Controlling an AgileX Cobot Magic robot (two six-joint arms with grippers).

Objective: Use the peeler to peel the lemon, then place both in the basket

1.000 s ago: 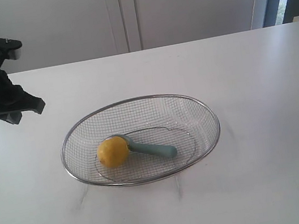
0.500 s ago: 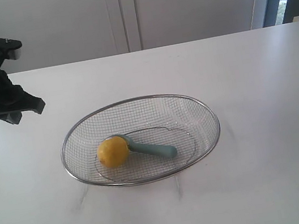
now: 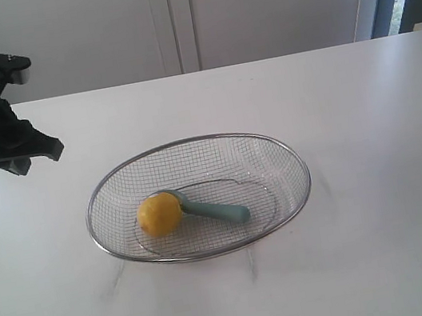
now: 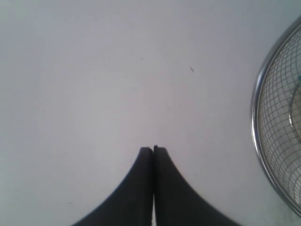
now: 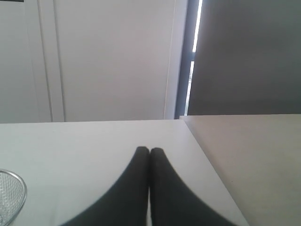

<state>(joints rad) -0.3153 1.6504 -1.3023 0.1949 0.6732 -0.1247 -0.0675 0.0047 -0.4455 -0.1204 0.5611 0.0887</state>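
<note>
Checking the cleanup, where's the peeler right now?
In the exterior view, the peeler lies inside the basket, its head against the lemon on the left.

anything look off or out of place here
Nothing stands out. The lemon and the peeler lie together inside the basket, the peeler's head against the lemon, and the basket sits upright on the table. The left gripper and right gripper are shut, empty and clear of the basket.
</note>
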